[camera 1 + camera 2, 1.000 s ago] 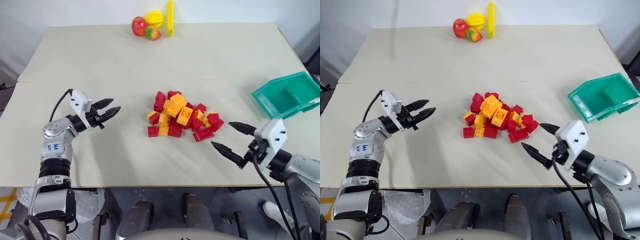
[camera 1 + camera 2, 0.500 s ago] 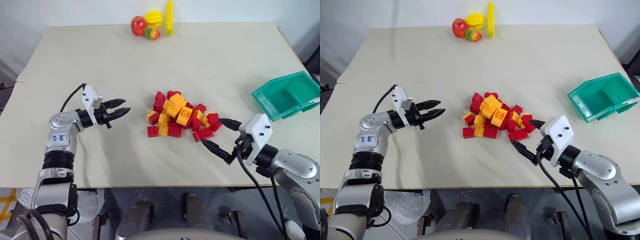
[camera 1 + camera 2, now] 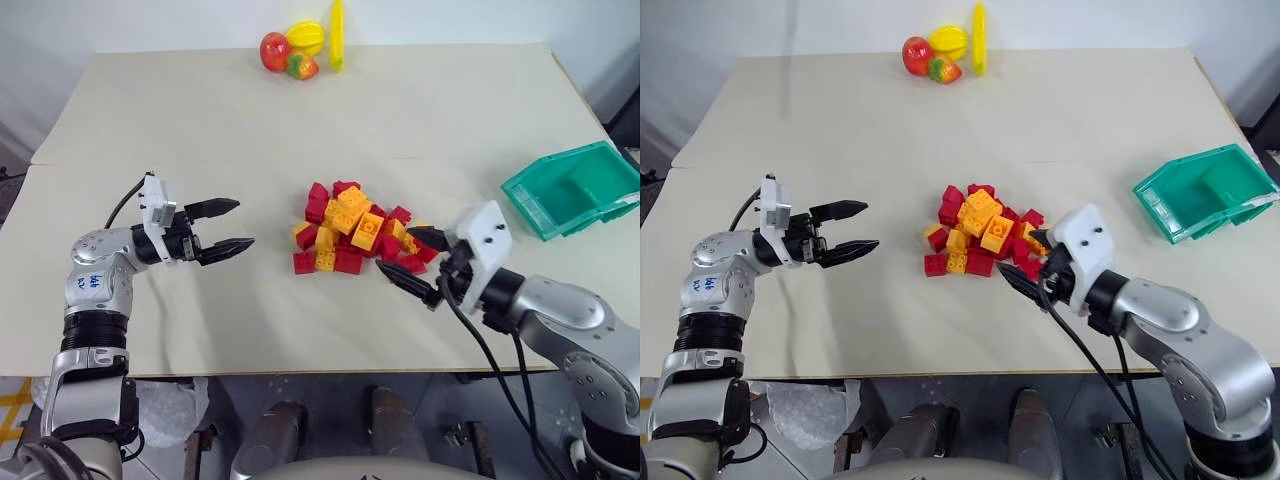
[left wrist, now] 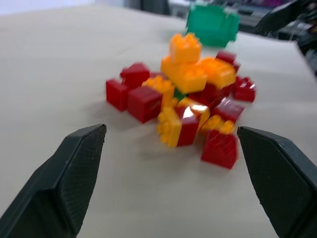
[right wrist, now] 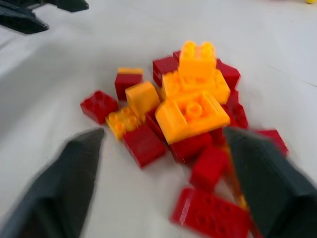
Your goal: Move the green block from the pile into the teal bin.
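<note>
Barely visible, the green block point(image 4: 179, 93) sits buried low in the pile point(image 3: 362, 229), under yellow and red bricks. Likely light, rigid, slick plastic; pinch its flat sides once uncovered. Both the left hand point(image 3: 222, 227) and right hand point(image 3: 412, 262) gape empty. The teal bin point(image 3: 575, 188) waits well apart on the table point(image 3: 250, 130).

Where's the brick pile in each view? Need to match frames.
Left eye: pile mid-table, left of the teal bin.
Right eye: same spot.
Left wrist: dead ahead, teal bin behind it.
Right wrist: dead ahead, close.
Shared landmark: orange-yellow brick topping the pile.
</note>
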